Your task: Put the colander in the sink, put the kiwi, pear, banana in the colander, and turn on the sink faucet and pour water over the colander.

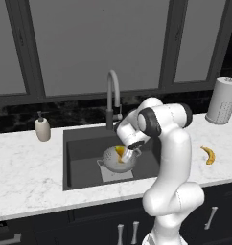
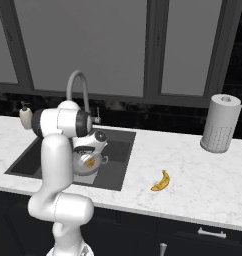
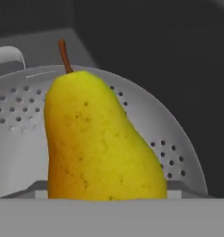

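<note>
Colander [image 1: 117, 160] sits in the sink [image 1: 82, 143], centre frame. Tool [image 1: 129, 154] over it, jaws wide around the pear [image 3: 97, 143]; can't tell if gripped or released. Banana [image 2: 161, 181] still on the table [image 2: 203, 175], right. Faucet [image 1: 113, 98] not running.

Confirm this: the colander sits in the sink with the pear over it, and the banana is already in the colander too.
Not the banana: the right base view shows it lying on the counter, right of the sink. The rest holds: the colander sits in the sink with the pear over it.
</note>
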Controlling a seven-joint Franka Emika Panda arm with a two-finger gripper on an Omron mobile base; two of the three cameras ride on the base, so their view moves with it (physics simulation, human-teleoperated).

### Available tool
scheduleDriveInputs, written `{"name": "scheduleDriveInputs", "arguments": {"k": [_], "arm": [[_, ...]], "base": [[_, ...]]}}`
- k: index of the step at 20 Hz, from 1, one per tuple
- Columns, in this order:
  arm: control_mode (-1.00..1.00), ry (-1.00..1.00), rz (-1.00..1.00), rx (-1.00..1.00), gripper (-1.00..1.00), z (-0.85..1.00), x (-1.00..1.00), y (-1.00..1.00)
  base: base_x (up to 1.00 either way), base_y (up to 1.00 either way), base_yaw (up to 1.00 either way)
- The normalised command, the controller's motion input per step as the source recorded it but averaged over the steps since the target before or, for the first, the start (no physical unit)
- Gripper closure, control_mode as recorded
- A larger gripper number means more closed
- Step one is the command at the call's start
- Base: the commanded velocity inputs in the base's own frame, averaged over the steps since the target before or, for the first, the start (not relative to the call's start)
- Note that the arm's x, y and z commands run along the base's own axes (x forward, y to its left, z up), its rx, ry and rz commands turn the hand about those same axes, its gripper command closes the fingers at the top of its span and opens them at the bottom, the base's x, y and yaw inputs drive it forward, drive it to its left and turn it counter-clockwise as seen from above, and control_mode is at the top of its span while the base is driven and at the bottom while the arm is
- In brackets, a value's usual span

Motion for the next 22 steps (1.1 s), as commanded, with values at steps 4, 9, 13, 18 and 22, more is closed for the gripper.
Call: {"name": "scheduleDriveInputs", "arguments": {"k": [4,9,13,18,22], "arm": [[-1.00,-0.01,0.00,0.00,-1.00,-0.25,0.00,0.00],[-1.00,-0.10,0.01,0.02,-1.00,0.00,-0.10,0.00],[-1.00,-0.31,0.02,0.18,-1.00,0.59,-0.44,-0.18],[-1.00,-0.35,0.00,0.25,-1.00,0.58,-0.66,-0.66],[-1.00,-0.26,0.00,0.22,-1.00,0.70,-0.50,-0.65]], "base": [[0.00,0.00,0.00],[0.00,0.00,0.00],[0.00,0.00,0.00],[0.00,0.00,0.00],[0.00,0.00,0.00]]}}
